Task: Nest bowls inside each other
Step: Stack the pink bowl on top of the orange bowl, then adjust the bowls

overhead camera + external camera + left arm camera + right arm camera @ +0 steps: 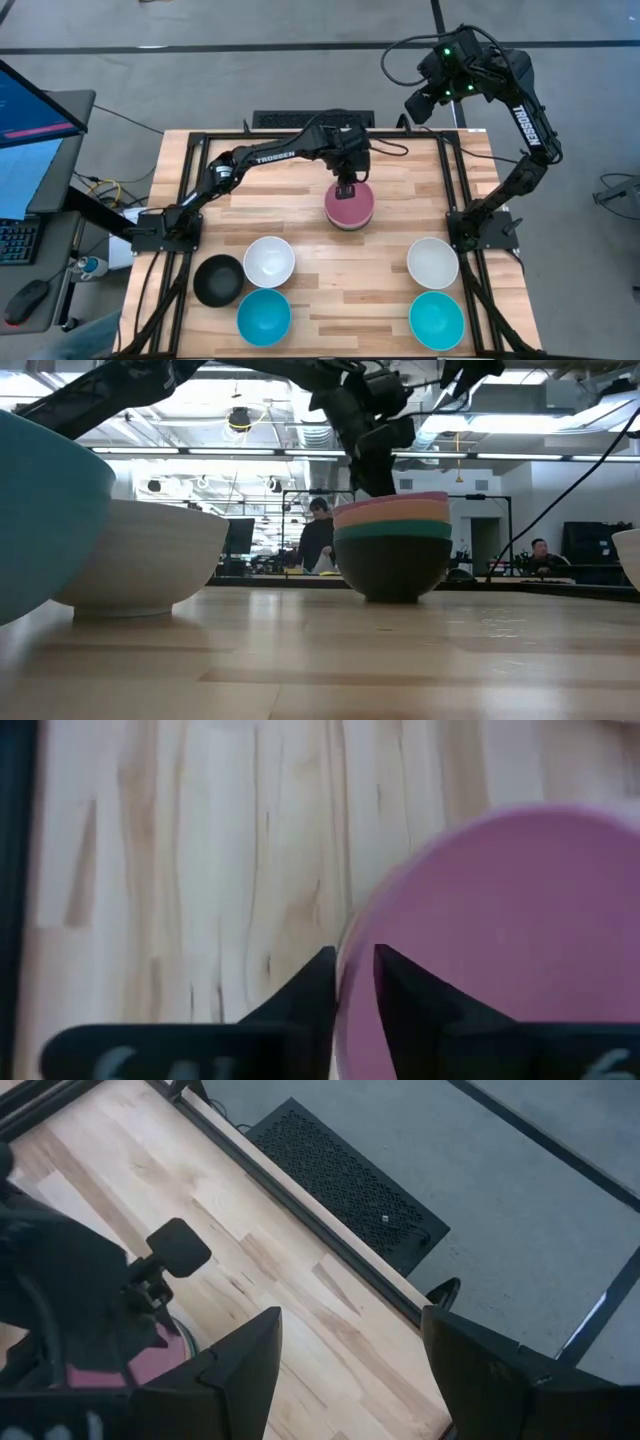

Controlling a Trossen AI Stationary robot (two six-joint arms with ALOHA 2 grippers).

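A stack of nested bowls [349, 207] stands on its base at the table's middle: pink on top [392, 499], then orange [392, 512], dark green [392, 531], and a black one [392, 567] at the bottom. My left gripper [346, 188] is at the far rim of the pink bowl, slightly open around it. My right gripper [350, 1370] hangs open, high beyond the table's far right corner [440, 85]. Five single bowls sit upright near the front edge. My left gripper [354, 975] has the pink bowl's rim [362, 915] on its far side, between its slightly parted fingers, one inside the bowl and one [315, 985] outside. The fingers come from above, pointing down. The pink bowl sits nested in the stack.
On the near left are a black bowl [218, 279], a white bowl [269, 261] and a turquoise bowl [264, 315]. On the near right are a white bowl [433, 262] and a turquoise bowl [436, 320]. Bare wood lies between the two groups and around the stack. People sit in the room behind.
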